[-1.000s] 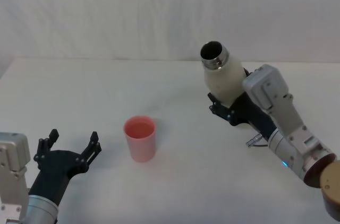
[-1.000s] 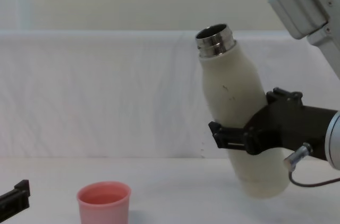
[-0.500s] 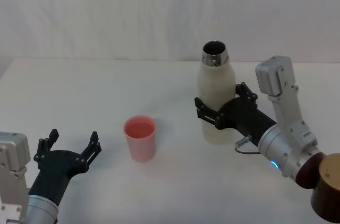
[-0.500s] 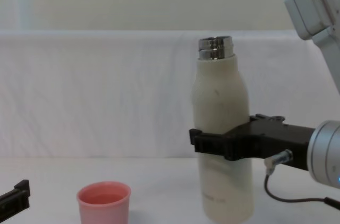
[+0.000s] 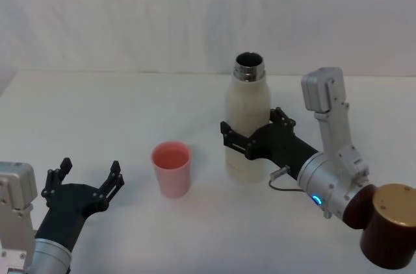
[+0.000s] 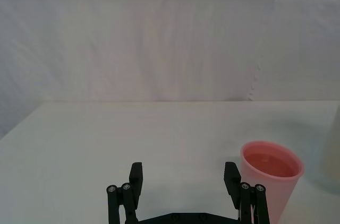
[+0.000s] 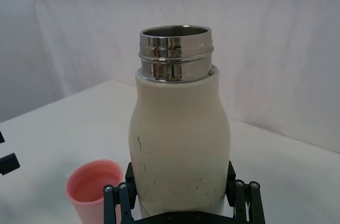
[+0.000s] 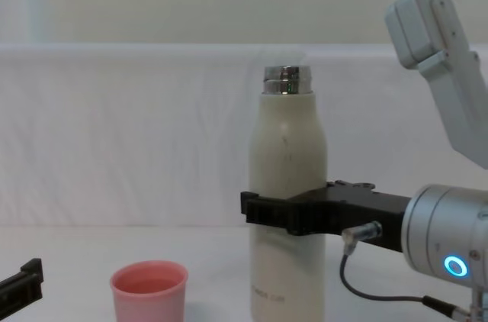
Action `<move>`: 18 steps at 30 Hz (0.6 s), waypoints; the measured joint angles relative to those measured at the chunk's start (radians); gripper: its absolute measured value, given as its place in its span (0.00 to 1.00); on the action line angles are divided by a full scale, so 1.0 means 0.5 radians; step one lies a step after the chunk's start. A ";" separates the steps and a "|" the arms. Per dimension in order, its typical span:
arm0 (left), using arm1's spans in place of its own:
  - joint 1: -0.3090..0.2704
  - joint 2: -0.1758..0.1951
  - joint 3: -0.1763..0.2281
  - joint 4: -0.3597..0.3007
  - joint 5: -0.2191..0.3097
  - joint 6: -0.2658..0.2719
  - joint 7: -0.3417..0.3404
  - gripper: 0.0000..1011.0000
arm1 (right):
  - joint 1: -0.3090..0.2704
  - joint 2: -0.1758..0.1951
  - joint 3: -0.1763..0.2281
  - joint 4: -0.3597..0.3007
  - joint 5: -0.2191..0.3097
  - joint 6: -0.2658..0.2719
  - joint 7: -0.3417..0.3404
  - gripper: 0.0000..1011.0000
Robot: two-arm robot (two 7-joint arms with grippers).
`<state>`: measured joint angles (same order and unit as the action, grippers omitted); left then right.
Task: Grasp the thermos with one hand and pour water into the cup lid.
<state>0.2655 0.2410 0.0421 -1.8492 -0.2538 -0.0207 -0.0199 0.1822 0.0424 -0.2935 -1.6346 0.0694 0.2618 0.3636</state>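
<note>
The cream-white thermos stands upright at mid-table, its steel neck open at the top. My right gripper is shut on the thermos's lower body, one black finger on each side. The pink cup lid stands upright to the thermos's left, a short gap away. My left gripper rests open near the table's front left, apart from the cup lid and holding nothing.
The white table runs back to a white cloth backdrop. A brown cylindrical joint of my right arm sits at the lower right of the head view.
The thermos was tilted with its mouth leaning left a second ago; now it stands upright. My right gripper has carried it left, closer to the cup lid. The left gripper stayed still.
</note>
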 joint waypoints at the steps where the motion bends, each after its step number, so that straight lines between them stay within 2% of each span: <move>1: 0.000 0.000 0.000 0.000 0.000 0.000 0.000 0.99 | 0.003 -0.002 -0.004 0.005 0.006 0.001 -0.004 0.94; 18: 0.000 0.000 0.000 0.000 0.000 0.000 0.000 0.99 | 0.038 0.011 -0.079 0.102 0.076 -0.022 -0.076 0.94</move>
<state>0.2655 0.2410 0.0421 -1.8492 -0.2539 -0.0208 -0.0199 0.2014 0.0480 -0.3327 -1.5838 0.1072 0.2506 0.3255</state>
